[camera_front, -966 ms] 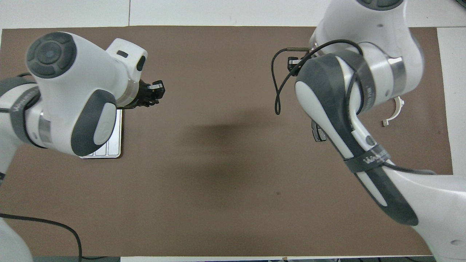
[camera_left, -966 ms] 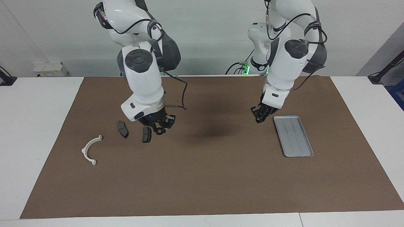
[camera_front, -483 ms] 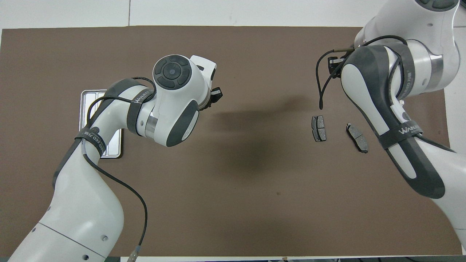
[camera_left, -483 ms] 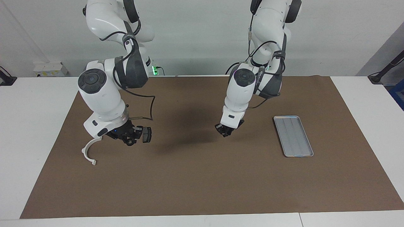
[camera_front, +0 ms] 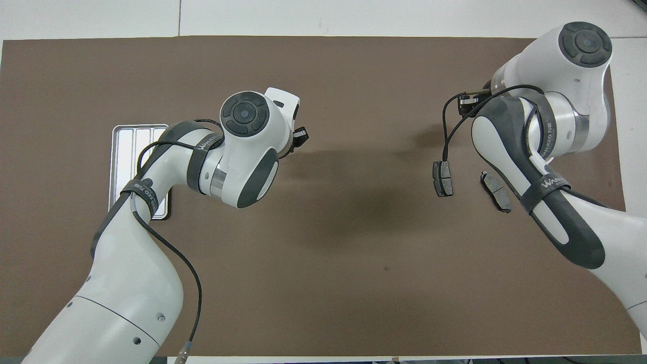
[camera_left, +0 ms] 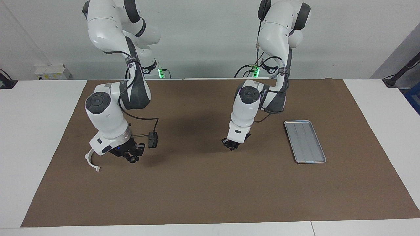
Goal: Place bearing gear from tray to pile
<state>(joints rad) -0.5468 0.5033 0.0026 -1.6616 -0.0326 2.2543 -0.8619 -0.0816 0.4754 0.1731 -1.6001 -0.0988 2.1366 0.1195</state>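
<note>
one ribbed silver metal tray (camera_left: 305, 141) lies at mid right of the facing view. at mid left, one white plastic half-ring (camera_left: 91, 159) and two dark flat pads (camera_front: 443, 178) (camera_front: 496, 191) on brown mat (camera_left: 210, 183). left gripper (camera_left: 231, 145) fingertips slightly apart; right gripper (camera_left: 131, 154), can't tell.

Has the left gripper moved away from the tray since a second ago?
Yes. The left gripper has swung from beside the tray toward the table's middle.

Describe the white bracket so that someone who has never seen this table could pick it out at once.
Start at the brown mat and go to the right arm's end. There, farther from the robots than the two dark grey plates, lies the bracket. It is the only white, curved half-ring; its neighbours are dark and flat.
</note>
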